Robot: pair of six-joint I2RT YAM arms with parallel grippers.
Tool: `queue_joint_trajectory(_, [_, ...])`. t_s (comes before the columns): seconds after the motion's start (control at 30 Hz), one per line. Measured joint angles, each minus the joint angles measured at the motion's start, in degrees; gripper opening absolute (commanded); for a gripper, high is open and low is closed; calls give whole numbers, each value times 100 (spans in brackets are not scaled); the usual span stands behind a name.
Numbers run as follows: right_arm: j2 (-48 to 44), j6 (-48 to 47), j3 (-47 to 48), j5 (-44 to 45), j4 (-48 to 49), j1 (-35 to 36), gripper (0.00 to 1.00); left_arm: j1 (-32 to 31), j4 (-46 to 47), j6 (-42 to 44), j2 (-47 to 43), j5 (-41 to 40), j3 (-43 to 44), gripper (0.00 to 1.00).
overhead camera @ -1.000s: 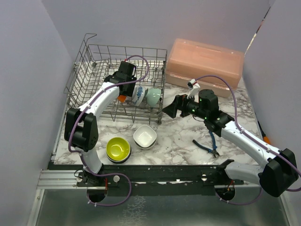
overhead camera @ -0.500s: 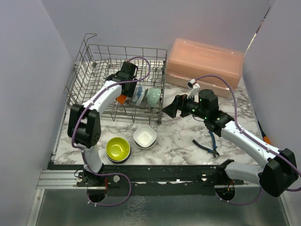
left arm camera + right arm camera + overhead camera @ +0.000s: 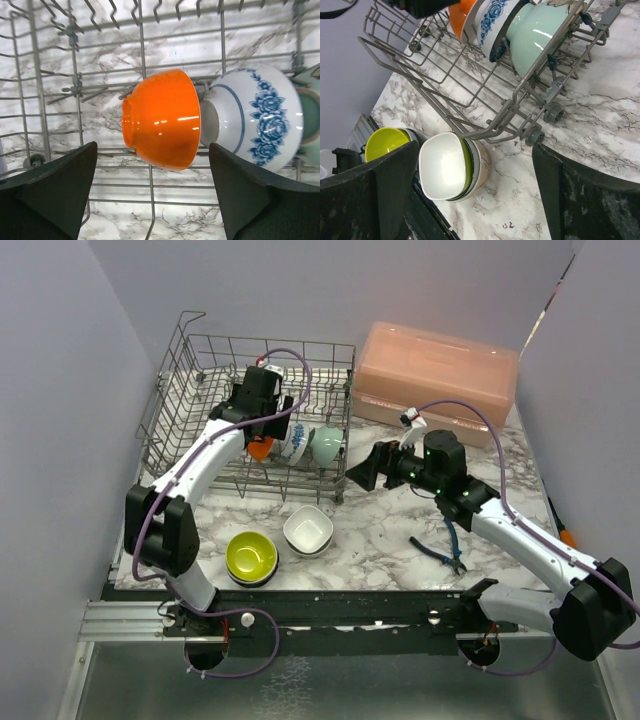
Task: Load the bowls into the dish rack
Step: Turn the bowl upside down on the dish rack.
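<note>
The grey wire dish rack stands at the back left. An orange bowl, a blue-patterned white bowl and a pale teal bowl stand on edge in a row among its tines. My left gripper is open and empty, hovering over the orange bowl without touching it; it also shows in the top view. My right gripper is open and empty beside the rack's right front corner. A white bowl tops one stack and a lime-yellow bowl another, in front of the rack.
A pink lidded box sits at the back right. Blue-handled pliers lie on the marble table near my right forearm. The rack's wheels stand close to the white bowl stack and the lime-yellow stack.
My left gripper has risen a little and still hovers over the orange bowl in the rack. The right arm has not moved.
</note>
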Motion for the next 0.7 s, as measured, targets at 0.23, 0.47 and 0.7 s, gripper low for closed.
queue_joint_trajectory(0.23, [-162, -52, -111, 0, -42, 0, 100, 0, 820, -42, -1185, 146, -575, 99])
queue_joint_trajectory(0.47, [-197, -188, -402, -101, -136, 0, 100, 0, 1878, -37, -2275, 671, -1537, 99])
queue_joint_trajectory(0.7, [-170, -258, -608, -433, -319, 0, 95, 0, 2997, -37, -3097, 1375, -2321, 99])
